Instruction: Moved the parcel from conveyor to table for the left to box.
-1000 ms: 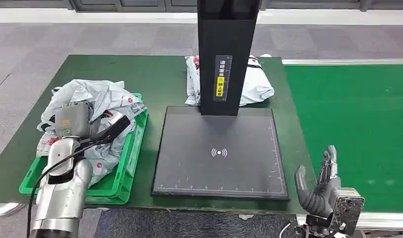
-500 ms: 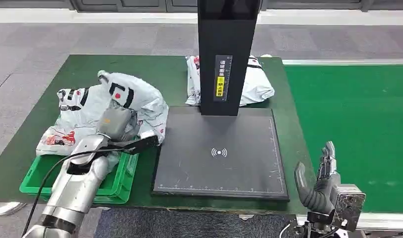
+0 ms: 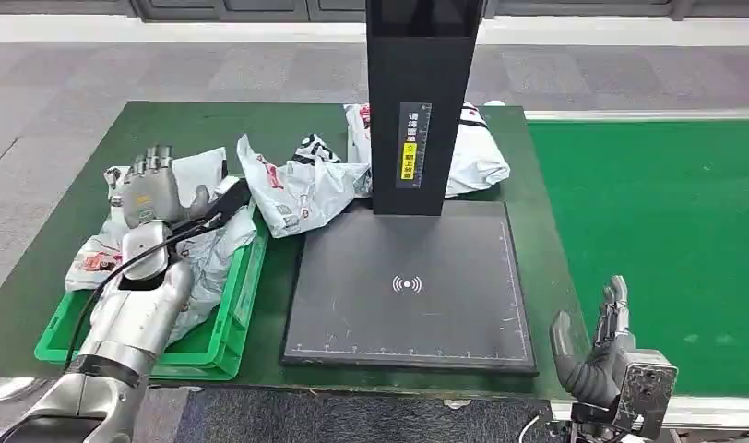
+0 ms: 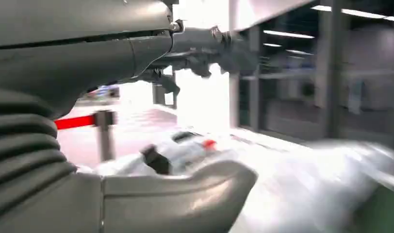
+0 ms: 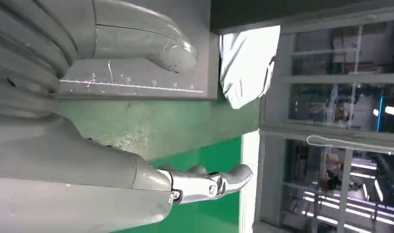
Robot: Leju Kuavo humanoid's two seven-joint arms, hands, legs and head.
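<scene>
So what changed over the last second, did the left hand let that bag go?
Yes. The left hand lifted a grey parcel from the green crate and let it go; it now lies on the table by the scanner plate. The hand hangs open over the crate. The right hand and the parcel behind the post stayed.

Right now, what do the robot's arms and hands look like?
Both arms are silver metal tubes. The left hand is grey with fingers tipped in darker segments, and a black cable runs along its forearm. The right hand has a thick dark grey thumb, darker fingers, and a metal block with screw holes at the wrist.
</scene>
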